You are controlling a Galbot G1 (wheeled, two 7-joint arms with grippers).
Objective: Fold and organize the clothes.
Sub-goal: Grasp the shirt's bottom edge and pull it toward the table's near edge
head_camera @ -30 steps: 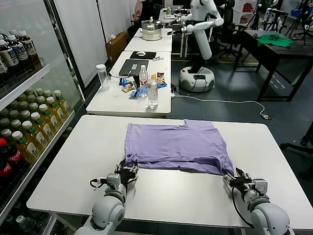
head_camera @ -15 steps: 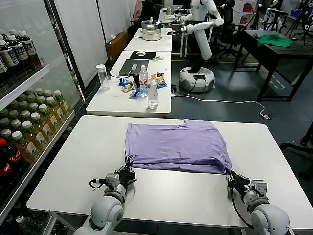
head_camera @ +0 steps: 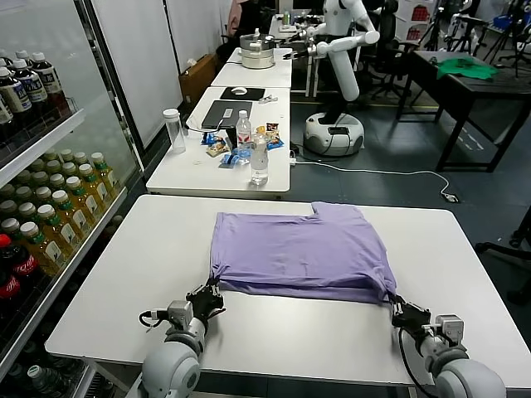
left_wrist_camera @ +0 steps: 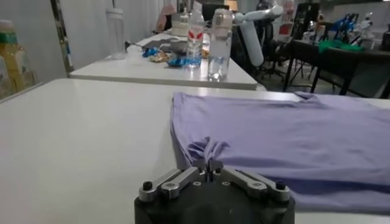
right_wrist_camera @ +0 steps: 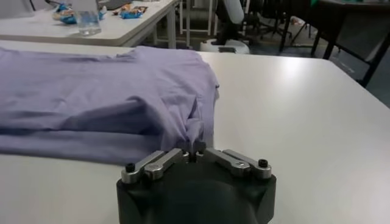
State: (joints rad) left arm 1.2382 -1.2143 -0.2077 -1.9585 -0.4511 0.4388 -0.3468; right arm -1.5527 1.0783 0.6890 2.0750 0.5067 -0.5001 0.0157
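The lavender-purple T-shirt [head_camera: 303,249] lies folded in layers on the white table [head_camera: 124,274], its near edge toward me. My left gripper [head_camera: 211,294] is shut on the shirt's near left corner, where the fabric bunches [left_wrist_camera: 207,152]. My right gripper [head_camera: 396,305] is shut on the near right corner, with the fabric gathered at the jaws [right_wrist_camera: 196,143]. Both grippers sit low at the table surface. No white printed marks show on the upper side.
A shelf of drink bottles [head_camera: 50,207] stands along my left. A second table [head_camera: 224,157] behind holds a water bottle [head_camera: 260,162], a clear tumbler [head_camera: 174,130] and snacks. Another robot [head_camera: 336,58] and a dark table with a green cloth [head_camera: 465,68] stand farther back.
Both grippers have pulled back toward me with the shirt's near corners, dragging the near edge a little closer and flattening the fold.
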